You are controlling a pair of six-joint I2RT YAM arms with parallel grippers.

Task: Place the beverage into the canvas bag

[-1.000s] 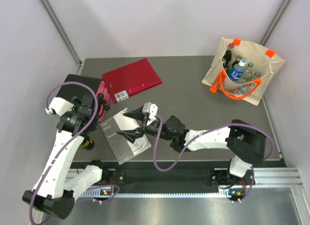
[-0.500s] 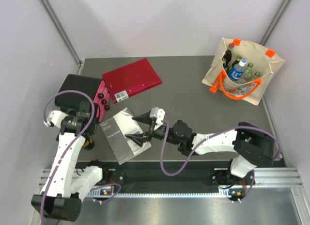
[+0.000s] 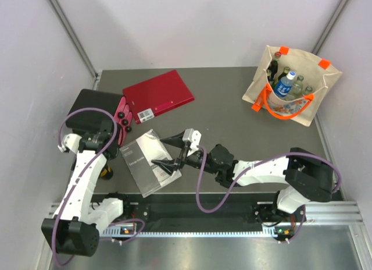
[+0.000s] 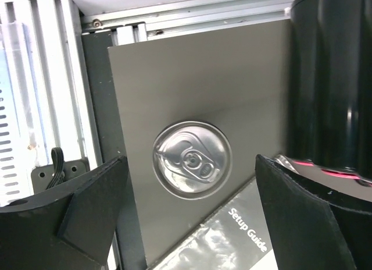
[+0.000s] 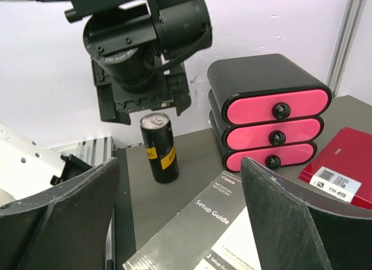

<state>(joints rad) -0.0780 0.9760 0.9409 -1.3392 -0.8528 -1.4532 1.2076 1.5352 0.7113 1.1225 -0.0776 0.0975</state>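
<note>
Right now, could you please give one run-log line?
left gripper: open above upright black-and-yellow drink can | right gripper: open, empty

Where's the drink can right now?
In the right wrist view the black can stands upright beside the pink-fronted drawer unit, just beyond the Setup Guide booklet, on the robot's left side.

The can (image 5: 158, 149) is black with a yellow label. The bag (image 3: 257, 82) is beige with orange handles. The drawers (image 5: 270, 110) are black and pink.
</note>
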